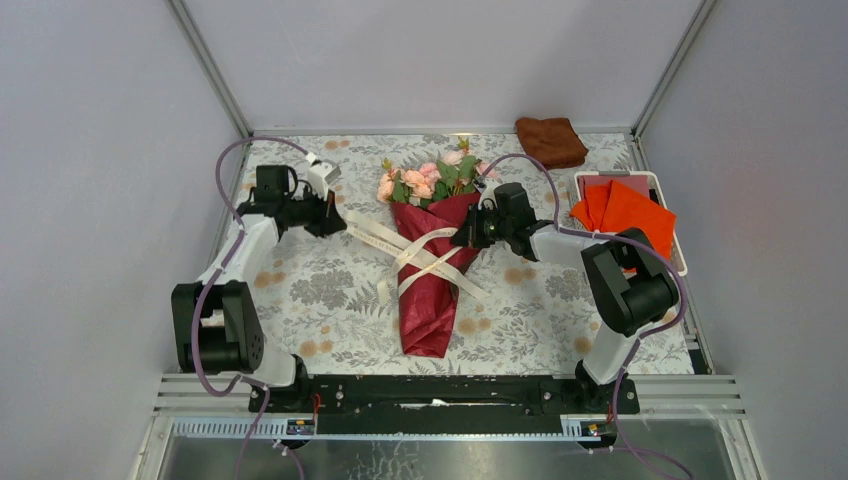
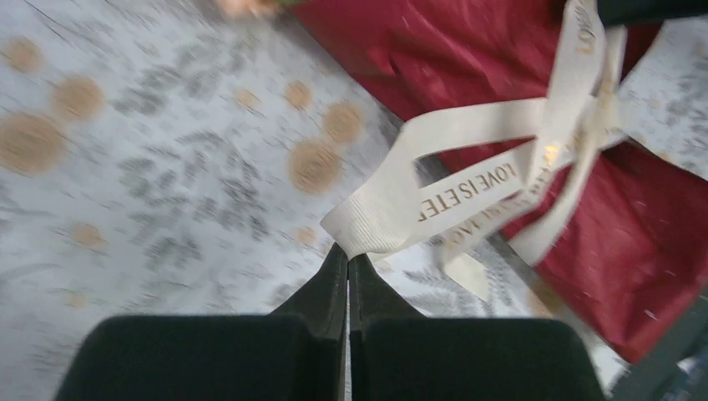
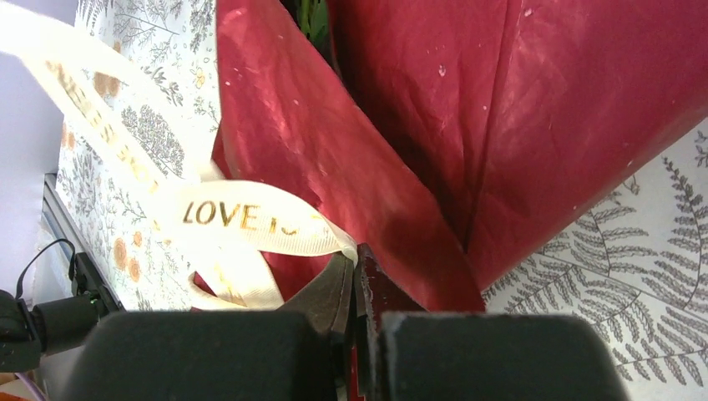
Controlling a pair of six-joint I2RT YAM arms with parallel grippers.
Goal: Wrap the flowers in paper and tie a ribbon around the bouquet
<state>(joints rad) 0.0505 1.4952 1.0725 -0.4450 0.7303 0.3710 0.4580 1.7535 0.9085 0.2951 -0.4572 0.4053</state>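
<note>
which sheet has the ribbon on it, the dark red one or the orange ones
The dark red paper, coned around the flowers: the cream ribbon crosses it. The orange sheets lie at the right edge, no ribbon on them.

The flowers (image 1: 425,182) are pink with green leaves, and the paper (image 1: 428,310) is dark red. The ribbon (image 1: 375,233) is creamy white with gold letters on it. The table cover (image 1: 330,290) is pale grey with grey leaves and orange-brown spots, the cloth (image 1: 551,141) is brown, and the sheets (image 1: 625,212) are bright orange.
</note>
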